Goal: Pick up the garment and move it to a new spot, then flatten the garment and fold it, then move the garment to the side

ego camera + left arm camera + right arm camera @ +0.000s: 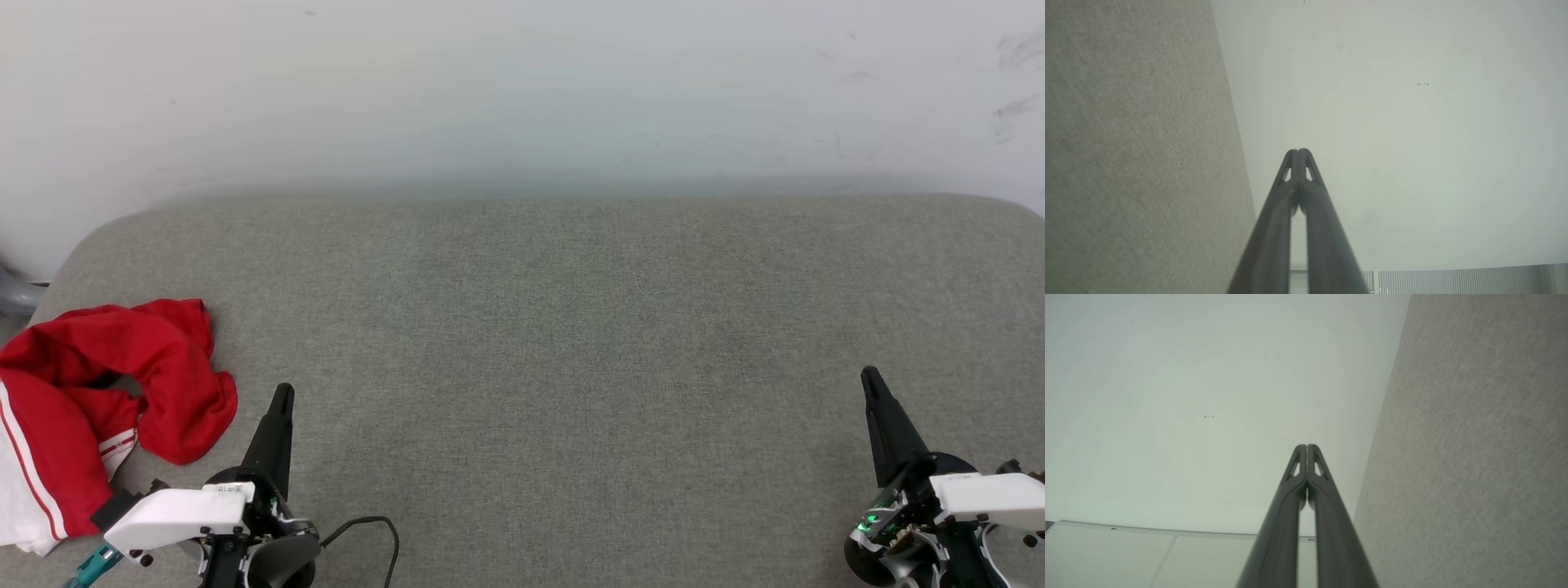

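Observation:
The garment, red with a white sleeve and red-white striped trim, lies crumpled at the left edge of the grey cushioned surface; its front lettering is hidden in the folds. My left gripper is shut and empty, its tip a short way right of the garment, not touching it. In the left wrist view the left gripper has its tips pressed together against the pale wall. Far to the right, my right gripper is shut and empty too. The right wrist view shows the right gripper with tips together.
A pale wall rises behind the cushion's far edge. A black cable loops beside the left wrist. The cushion's rounded left corner drops off near a grey object.

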